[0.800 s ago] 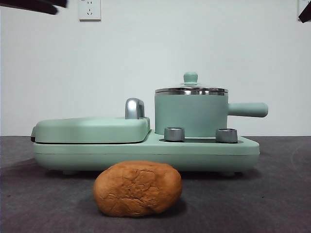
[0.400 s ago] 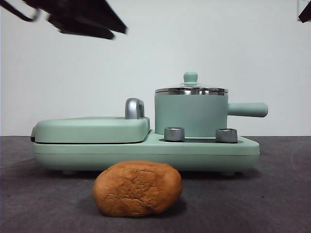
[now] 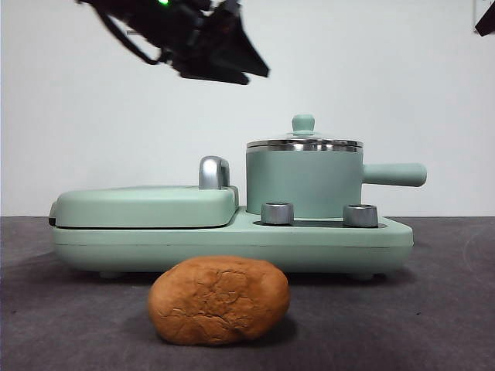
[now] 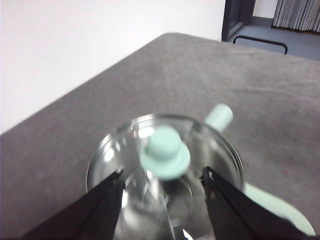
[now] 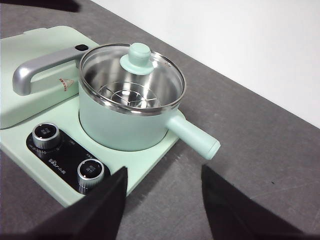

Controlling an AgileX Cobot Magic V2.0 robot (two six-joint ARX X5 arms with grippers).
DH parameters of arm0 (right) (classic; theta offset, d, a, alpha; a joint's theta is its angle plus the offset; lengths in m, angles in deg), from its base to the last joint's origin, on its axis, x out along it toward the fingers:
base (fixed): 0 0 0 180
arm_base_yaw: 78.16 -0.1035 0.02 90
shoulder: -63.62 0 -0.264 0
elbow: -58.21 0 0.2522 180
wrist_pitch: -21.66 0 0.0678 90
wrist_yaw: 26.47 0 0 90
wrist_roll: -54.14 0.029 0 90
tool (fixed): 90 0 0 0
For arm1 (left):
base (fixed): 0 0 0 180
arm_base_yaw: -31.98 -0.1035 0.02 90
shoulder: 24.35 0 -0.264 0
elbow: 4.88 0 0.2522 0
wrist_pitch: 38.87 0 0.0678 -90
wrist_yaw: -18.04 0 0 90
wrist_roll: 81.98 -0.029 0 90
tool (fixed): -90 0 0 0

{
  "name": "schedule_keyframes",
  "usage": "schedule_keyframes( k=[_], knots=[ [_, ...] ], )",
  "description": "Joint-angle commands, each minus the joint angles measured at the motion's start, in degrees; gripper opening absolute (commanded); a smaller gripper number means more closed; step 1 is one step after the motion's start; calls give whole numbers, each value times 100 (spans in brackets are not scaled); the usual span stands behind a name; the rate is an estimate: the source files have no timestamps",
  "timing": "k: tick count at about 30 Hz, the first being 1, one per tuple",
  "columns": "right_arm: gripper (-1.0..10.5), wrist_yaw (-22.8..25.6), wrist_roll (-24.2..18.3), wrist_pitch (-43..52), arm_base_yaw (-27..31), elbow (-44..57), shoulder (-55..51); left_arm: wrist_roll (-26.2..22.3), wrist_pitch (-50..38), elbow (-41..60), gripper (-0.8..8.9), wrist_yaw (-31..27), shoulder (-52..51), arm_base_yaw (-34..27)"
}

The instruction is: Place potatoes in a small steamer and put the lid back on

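Note:
The orange-brown wrinkled potato (image 3: 219, 300) lies on the dark table in front of the appliance. Behind it stands the small mint-green steamer (image 3: 303, 185) (image 5: 125, 125), its straight handle (image 3: 394, 175) pointing right. The glass lid (image 3: 304, 142) sits on the steamer, with its knob (image 4: 165, 152) (image 5: 136, 57) on top. My left gripper (image 3: 251, 71) (image 4: 162, 172) hangs open above and left of the lid; in its wrist view the knob lies between the jaws, still below them. My right gripper (image 5: 164, 170) is open and empty, showing in the front view only as a black tip (image 3: 486, 22).
The steamer stands on a mint-green base (image 3: 232, 239) with two steel dials (image 3: 278, 213) (image 3: 360, 215). A flat hinged griddle (image 3: 147, 205) with a chrome handle (image 3: 214, 171) fills the base's left half. A white wall stands close behind.
My left arm has swung in from the top left corner, moving right and down toward the lid. Potato, steamer and lid have not moved.

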Motion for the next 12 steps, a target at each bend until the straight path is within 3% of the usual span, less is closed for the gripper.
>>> schedule_keyframes(
  k=[1, 12],
  knots=[
    [234, 22, 98, 31, -24, -90, 33, 149, -44, -584, 250, -11, 487, 125],
    [234, 24, 98, 31, -24, -90, 33, 181, -57, -1683, 249, -9, 1582, 341]
  ],
)
